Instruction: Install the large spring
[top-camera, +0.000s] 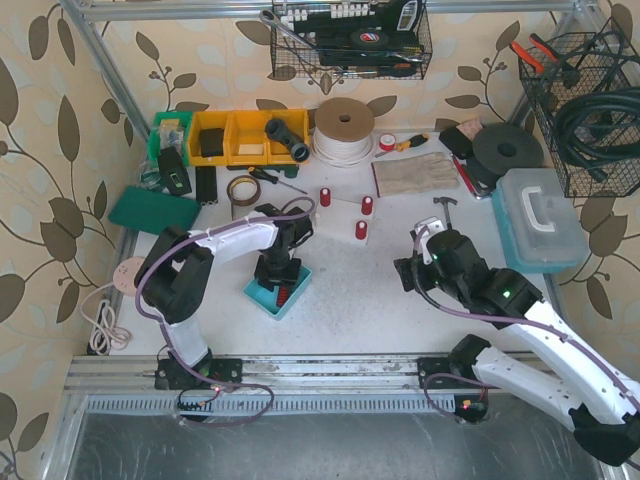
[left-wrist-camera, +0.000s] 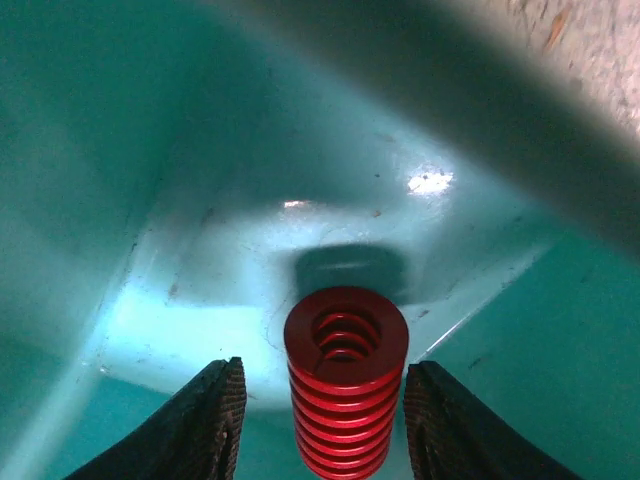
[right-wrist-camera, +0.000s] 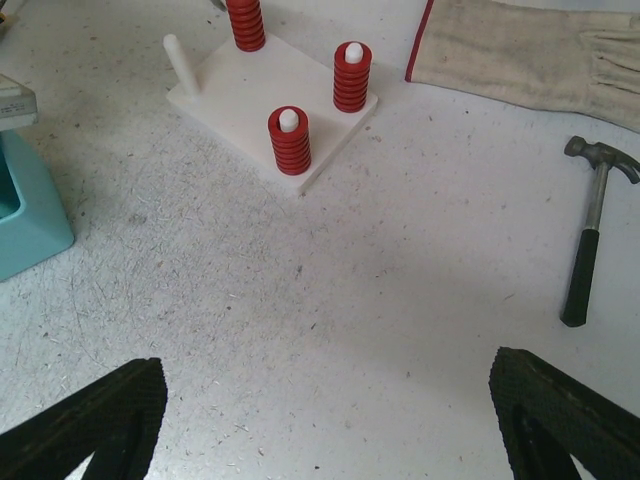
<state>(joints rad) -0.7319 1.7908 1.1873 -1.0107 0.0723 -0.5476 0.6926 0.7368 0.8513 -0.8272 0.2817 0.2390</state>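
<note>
Top view: left gripper is down inside the teal bin and a red spring pokes out under it. That is presumably the large one, though nothing here lets me compare sizes. Arm and wrist cover most of the bin, so finger state is unreadable from here. Right gripper sits over bare table, well apart from the bin, and its fingers are also hard to make out at this angle. Left wrist view: the spring stands upright on the bin floor between the fingers. They are spread and straddling it, not clamped. There is a clear gap on one side, and the other pad is just beside the coils, contact can't be told. The spring's base is cut off at the frame edge, and a blurred dark band crosses the upper right. Right wrist view: fingers are wide apart and holding nothing. The white peg board ahead has three pegs carrying seated springs and one bare peg, the likely target. The top-left spring is cropped. A hammer and a glove lie off to the side. Progress: early. The spring isn't grasped yet, so closing, lifting, carrying to the bare peg and seating are all left.
</note>
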